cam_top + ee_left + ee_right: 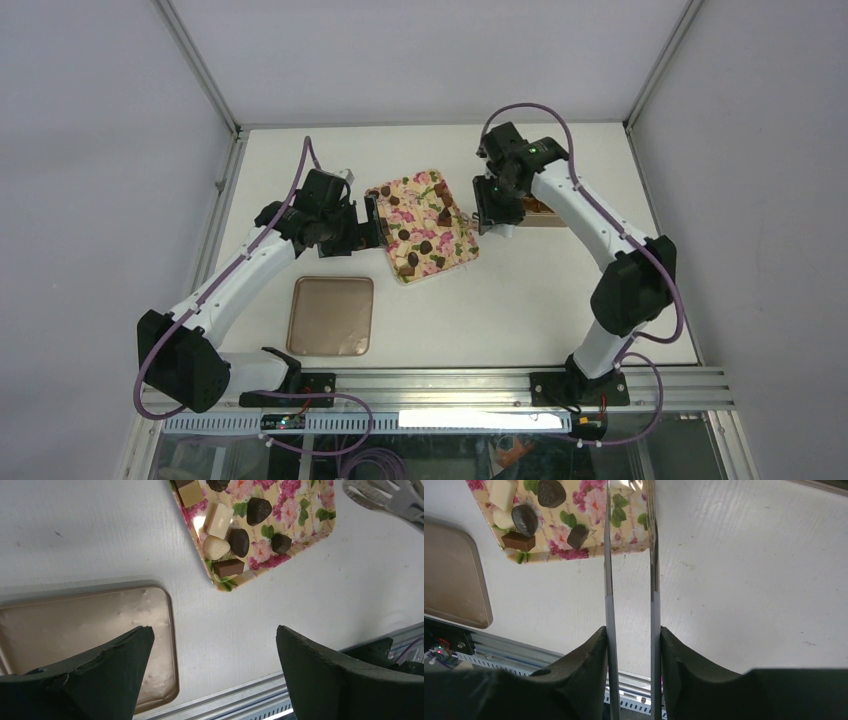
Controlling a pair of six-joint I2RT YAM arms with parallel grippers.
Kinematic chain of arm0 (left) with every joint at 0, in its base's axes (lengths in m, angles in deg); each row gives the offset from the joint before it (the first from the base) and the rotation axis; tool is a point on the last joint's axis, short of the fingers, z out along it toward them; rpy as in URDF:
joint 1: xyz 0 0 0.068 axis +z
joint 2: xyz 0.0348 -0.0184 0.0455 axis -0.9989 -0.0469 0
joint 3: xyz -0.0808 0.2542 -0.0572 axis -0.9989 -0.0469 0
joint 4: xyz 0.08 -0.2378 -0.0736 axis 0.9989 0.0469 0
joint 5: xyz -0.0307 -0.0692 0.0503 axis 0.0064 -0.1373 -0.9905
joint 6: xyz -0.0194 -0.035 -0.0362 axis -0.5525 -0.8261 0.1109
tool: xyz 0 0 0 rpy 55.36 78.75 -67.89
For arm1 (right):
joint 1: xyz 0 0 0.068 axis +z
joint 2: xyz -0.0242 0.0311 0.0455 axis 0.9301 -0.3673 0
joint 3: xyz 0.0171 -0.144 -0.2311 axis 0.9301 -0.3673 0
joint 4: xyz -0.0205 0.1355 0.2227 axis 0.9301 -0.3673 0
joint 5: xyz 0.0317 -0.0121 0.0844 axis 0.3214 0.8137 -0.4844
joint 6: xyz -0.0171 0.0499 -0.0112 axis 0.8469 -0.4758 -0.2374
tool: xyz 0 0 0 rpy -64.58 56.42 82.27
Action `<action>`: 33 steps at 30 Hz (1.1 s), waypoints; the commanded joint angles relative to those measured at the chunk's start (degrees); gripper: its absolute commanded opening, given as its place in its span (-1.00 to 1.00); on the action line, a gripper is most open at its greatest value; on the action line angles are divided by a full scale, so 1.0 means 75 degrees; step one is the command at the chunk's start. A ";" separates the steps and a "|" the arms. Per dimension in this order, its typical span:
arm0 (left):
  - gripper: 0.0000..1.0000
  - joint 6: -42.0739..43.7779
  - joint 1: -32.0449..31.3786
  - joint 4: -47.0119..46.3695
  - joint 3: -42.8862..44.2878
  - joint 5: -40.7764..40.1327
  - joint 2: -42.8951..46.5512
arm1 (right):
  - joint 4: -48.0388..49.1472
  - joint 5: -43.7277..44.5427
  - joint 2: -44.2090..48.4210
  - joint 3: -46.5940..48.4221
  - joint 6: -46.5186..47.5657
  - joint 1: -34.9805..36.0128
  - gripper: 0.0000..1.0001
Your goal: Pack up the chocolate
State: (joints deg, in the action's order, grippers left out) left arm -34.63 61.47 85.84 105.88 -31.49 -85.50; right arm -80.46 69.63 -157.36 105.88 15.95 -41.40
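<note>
The chocolate (425,245) lies as several dark and pale pieces on a floral tray (455,252) at mid table. In the left wrist view the pieces (239,541) sit at the tray's (310,525) near corner. My left gripper (372,228) hangs at the tray's left edge, open and empty (212,630). My right gripper (495,215) stands at the tray's right edge, shut (631,630) on metal tongs (607,580). The two tong arms reach over the tray (594,502) and run out of the top of the right wrist view, so their tips are hidden.
A flat tan-brown lid (331,315) lies near the front, left of centre, also seen under my left fingers (75,625). A brown box (542,211) shows partly behind my right arm. The metal rail (480,385) runs along the near edge.
</note>
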 commanded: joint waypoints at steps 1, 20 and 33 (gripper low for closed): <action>0.98 0.0033 -0.0012 -0.0065 0.0208 -0.0064 0.0312 | 0.0304 0.0197 -0.0392 0.0497 -0.0246 0.0394 -0.18; 0.98 0.0024 -0.0011 0.0008 0.0119 -0.0130 0.0533 | 0.0174 0.0558 -0.1856 0.2175 -0.0222 0.0684 -0.23; 0.98 0.0041 -0.0011 0.0008 0.0129 -0.0150 0.0439 | 0.0256 0.0952 -0.2732 0.2676 -0.0159 0.0683 -0.25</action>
State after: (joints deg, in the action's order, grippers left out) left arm -34.65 61.47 87.08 105.88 -31.71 -83.23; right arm -79.81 75.51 -176.83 122.40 14.44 -36.53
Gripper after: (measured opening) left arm 0.991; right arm 0.387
